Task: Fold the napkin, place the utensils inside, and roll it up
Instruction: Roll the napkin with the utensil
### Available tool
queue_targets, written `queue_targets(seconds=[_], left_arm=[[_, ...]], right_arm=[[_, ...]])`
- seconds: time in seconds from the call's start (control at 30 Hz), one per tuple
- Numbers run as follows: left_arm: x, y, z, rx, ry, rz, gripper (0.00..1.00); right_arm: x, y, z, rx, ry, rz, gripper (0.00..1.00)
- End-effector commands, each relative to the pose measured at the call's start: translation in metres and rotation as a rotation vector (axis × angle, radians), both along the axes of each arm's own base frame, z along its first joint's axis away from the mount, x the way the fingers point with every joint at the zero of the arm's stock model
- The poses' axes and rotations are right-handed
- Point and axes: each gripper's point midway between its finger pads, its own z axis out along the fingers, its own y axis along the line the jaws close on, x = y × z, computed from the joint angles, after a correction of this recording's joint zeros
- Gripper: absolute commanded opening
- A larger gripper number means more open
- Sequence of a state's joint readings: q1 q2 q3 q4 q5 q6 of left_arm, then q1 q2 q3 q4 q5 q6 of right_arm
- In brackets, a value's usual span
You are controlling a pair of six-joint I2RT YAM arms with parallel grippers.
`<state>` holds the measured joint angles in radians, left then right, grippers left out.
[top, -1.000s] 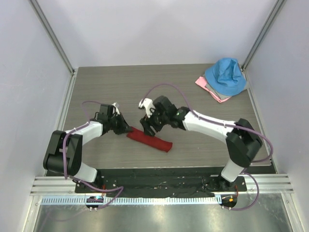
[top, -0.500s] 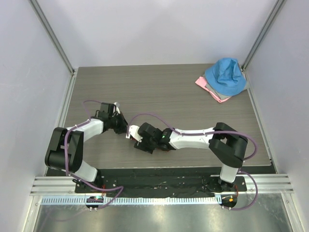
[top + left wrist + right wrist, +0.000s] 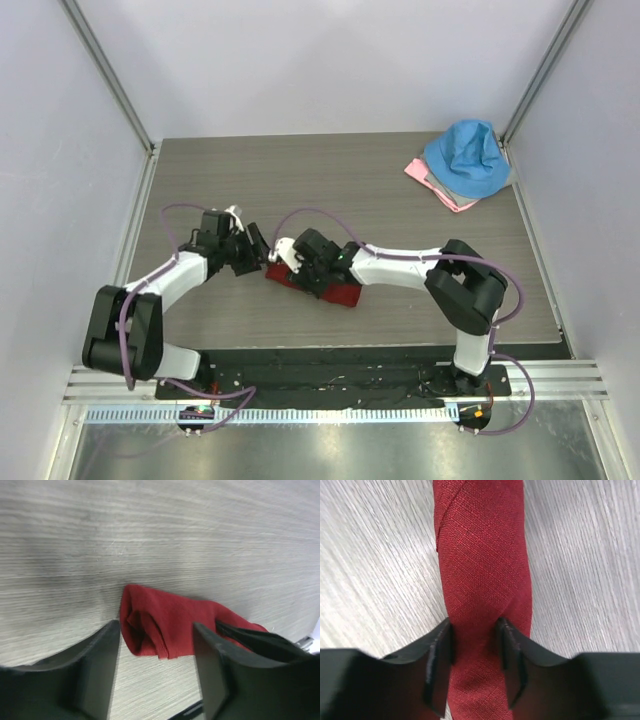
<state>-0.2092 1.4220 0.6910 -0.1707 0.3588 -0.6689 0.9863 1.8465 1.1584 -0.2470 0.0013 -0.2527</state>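
My right gripper [image 3: 474, 630] clamps the rolled napkin [image 3: 481, 555] across its long axis; my left gripper [image 3: 156, 637], wide, faces its end

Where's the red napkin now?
Top view, table centre: the rolled napkin lies gripped by the right end effector, the open left end effector at its left end.

Up top, the fixed camera sits high behind the arm bases, looking down and forward across the whole table [image 3: 350, 190] from far off. The left wrist view skims low over the wood, close on one end of the rolled napkin [image 3: 165, 622]. The right wrist view looks steeply down along the roll, closer still. All three share that napkin.
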Motion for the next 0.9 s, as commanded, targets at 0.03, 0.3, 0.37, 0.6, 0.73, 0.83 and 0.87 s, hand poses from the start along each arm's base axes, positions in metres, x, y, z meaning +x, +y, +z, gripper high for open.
queue_targets(seconds=[0.03, 0.3, 0.37, 0.6, 0.73, 0.83, 0.87], left_arm=[[-0.002, 0.011, 0.017, 0.042, -0.118, 0.015, 0.68], [-0.001, -0.001, 0.021, -0.028, -0.191, -0.029, 0.68], [-0.002, -0.005, 0.015, -0.042, -0.172, -0.040, 0.68], [0.013, -0.014, 0.016, -0.090, -0.235, -0.047, 0.67], [0.016, -0.017, 0.009, -0.094, -0.230, -0.054, 0.56], [0.016, -0.021, 0.006, -0.108, -0.211, -0.068, 0.37], [0.019, -0.021, 0.008, -0.110, -0.215, -0.067, 0.23]], right_arm=[[-0.011, 0.011, 0.011, 0.135, 0.275, 0.025, 0.40], [0.004, 0.013, 0.020, 0.250, 0.510, 0.008, 0.36], [0.003, 0.013, 0.016, 0.243, 0.541, 0.006, 0.36], [0.005, 0.012, 0.008, 0.230, 0.575, -0.009, 0.35], [0.006, 0.012, 0.009, 0.232, 0.578, -0.011, 0.36], [0.010, 0.014, 0.022, 0.249, 0.557, -0.015, 0.39], [0.013, 0.015, 0.028, 0.257, 0.540, -0.019, 0.42]])
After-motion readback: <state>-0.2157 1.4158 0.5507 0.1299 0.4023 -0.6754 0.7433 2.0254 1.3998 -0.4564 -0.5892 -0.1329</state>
